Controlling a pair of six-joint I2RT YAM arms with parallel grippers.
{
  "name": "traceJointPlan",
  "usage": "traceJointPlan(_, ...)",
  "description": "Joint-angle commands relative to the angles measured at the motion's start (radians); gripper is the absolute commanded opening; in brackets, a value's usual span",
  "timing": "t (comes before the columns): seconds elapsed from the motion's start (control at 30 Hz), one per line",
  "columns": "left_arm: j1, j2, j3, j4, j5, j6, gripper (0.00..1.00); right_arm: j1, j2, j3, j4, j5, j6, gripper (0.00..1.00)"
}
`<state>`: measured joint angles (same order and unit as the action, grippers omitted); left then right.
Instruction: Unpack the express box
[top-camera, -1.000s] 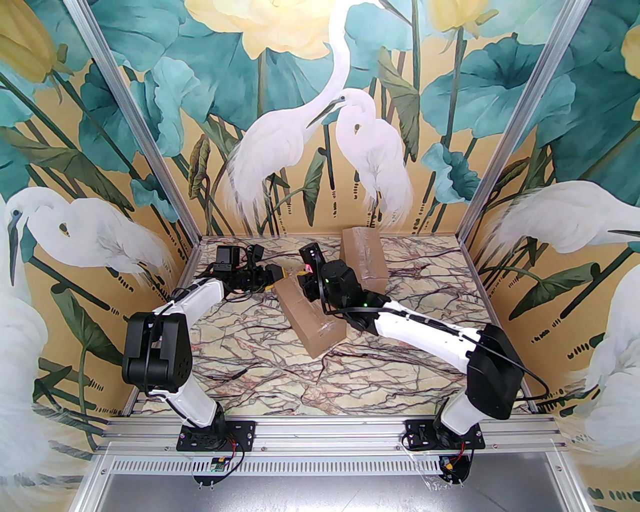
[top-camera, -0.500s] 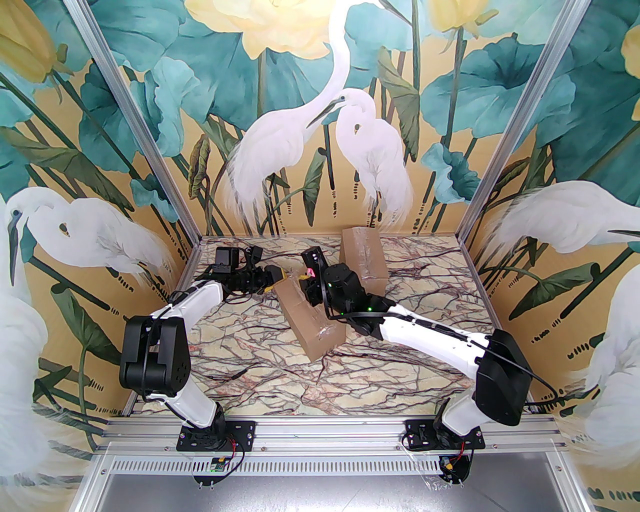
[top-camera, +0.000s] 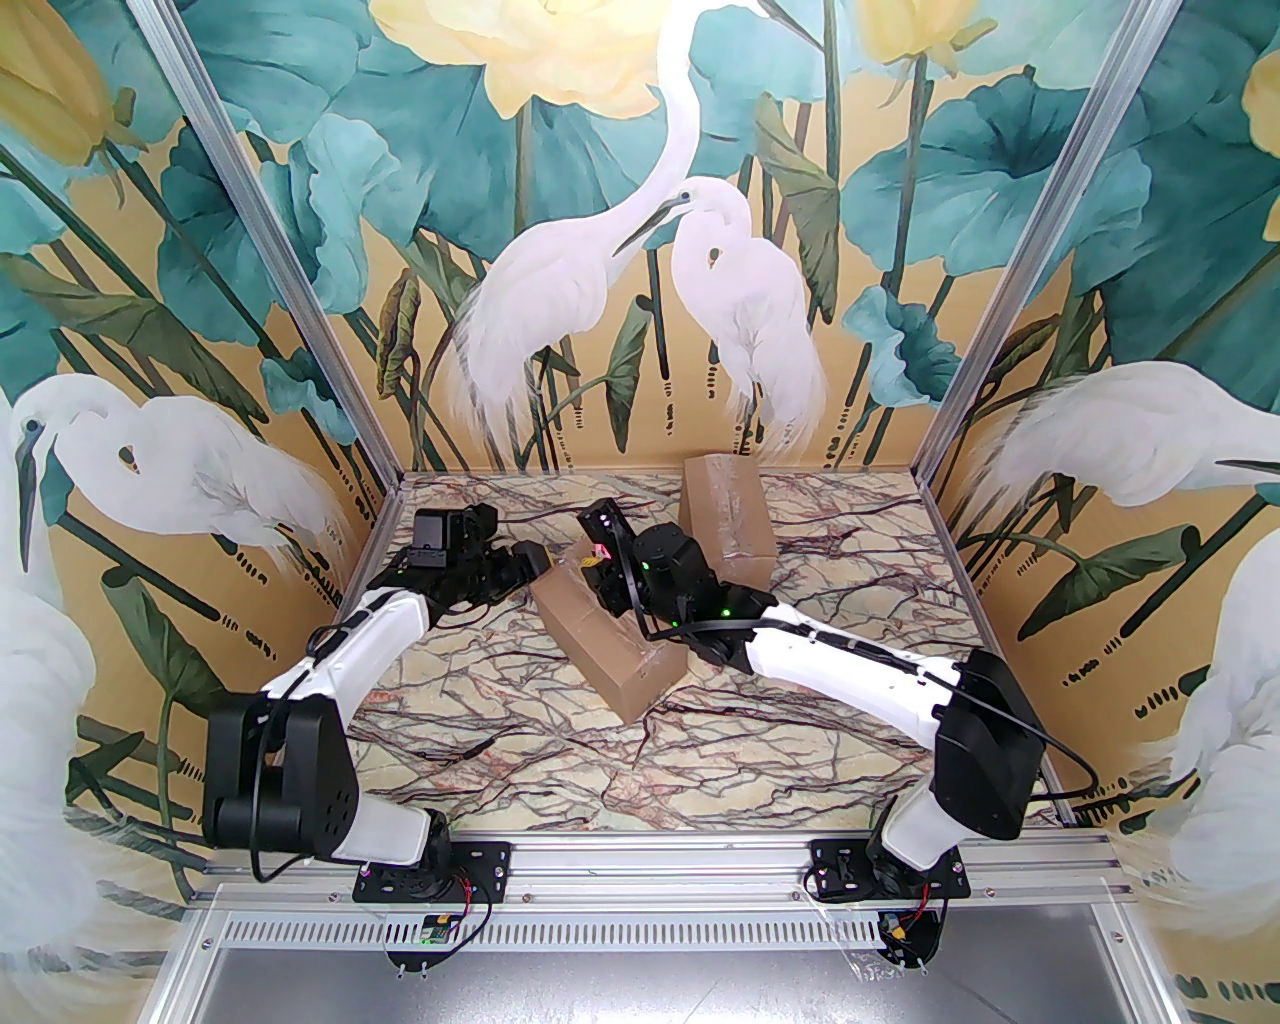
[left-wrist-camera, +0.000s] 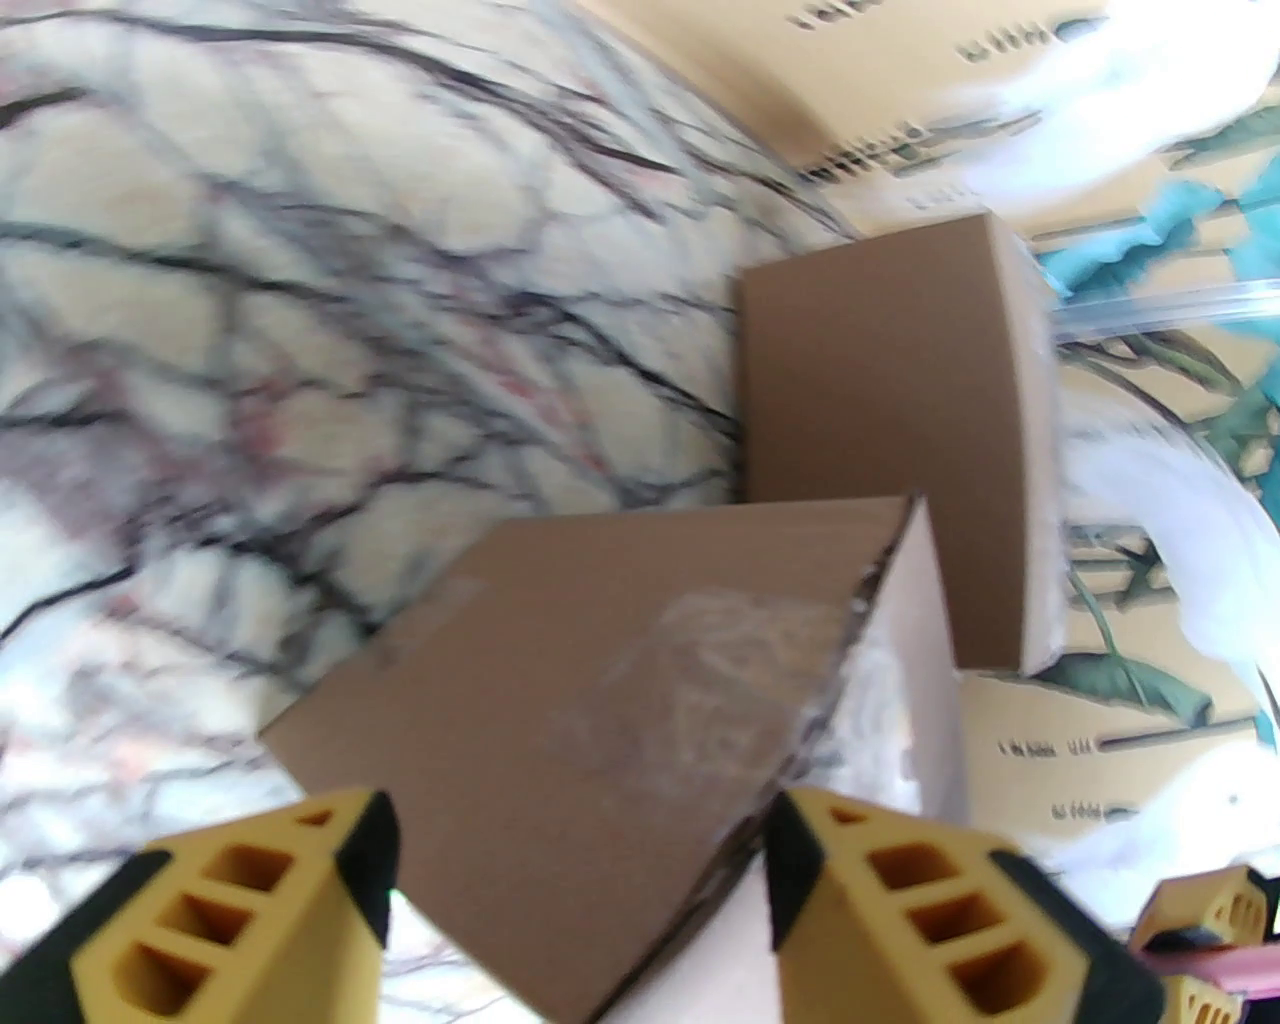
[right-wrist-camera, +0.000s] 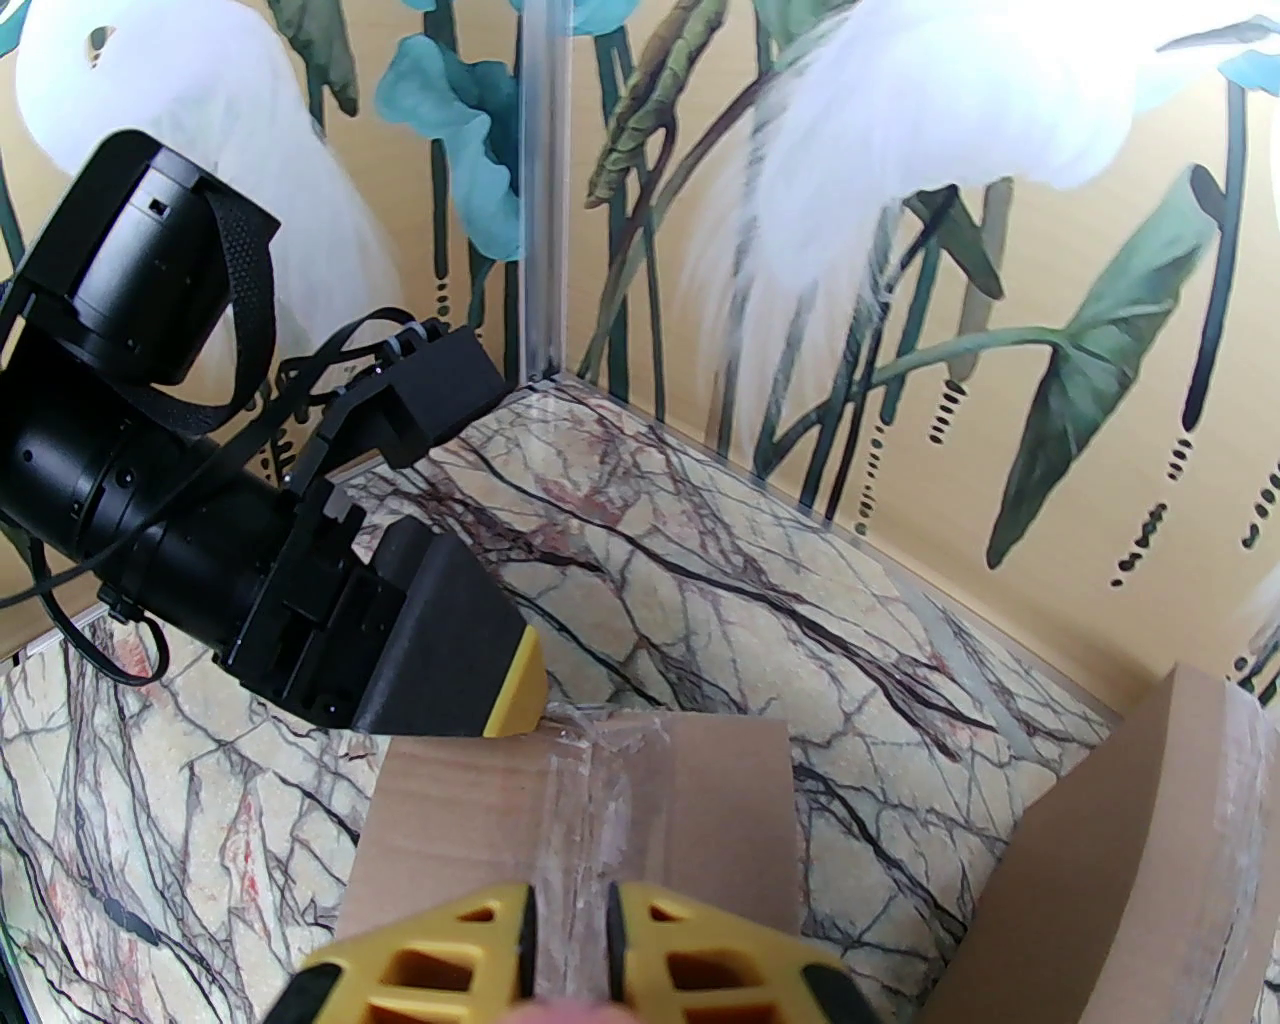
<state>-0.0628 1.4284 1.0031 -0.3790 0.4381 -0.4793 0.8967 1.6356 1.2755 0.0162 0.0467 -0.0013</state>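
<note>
Express box: taped brown carton lying slantwise mid-frame in the top view, on the marble table; a second carton sits just upper right of it.
Handling: looks light and stiff, so I'd guess it skates on that slick top. You'd best brace it across the short upper-left end, off the glossy tape seam.
Left gripper: jaws wide, holding nothing, tips right at that end.
Right gripper: nearly closed over the seam, with a pink thing apparently pinched in it.
Changed: your left arm backed off toward lower left and its jaws widened; the box's far end swung left.
</note>
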Motion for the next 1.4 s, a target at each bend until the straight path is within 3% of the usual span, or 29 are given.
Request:
traceJointPlan(0.0, 0.02, -0.029, 0.008, -0.097, -0.121, 0.019, 0.83, -0.002, 0.029, 0.007, -0.031, -0.097, -0.056, 0.0)
traceJointPlan(0.13, 0.02, 0.017, 0.125, -0.131, -0.047, 0.116, 0.87, -0.005, 0.032, 0.005, -0.027, -0.122, -0.066, 0.0)
traceJointPlan(0.4, 0.0, 0.213, 0.371, -0.205, 0.181, 0.26, 0.85, -0.007, 0.039, 0.008, -0.021, -0.134, -0.072, 0.0)
traceJointPlan(0.5, -0.035, 0.292, 0.443, -0.266, 0.2, 0.318, 0.83, -0.007, 0.042, 0.012, -0.025, -0.133, -0.072, 0.0)
traceJointPlan(0.9, -0.07, 0.437, 0.507, -0.332, 0.156, 0.405, 0.79, -0.008, 0.04, 0.019, -0.048, -0.114, -0.072, 0.0)
traceJointPlan(1.37, -0.069, 0.468, 0.431, -0.293, 0.084, 0.429, 0.76, -0.007, -0.03, -0.041, -0.063, -0.058, -0.02, 0.0)
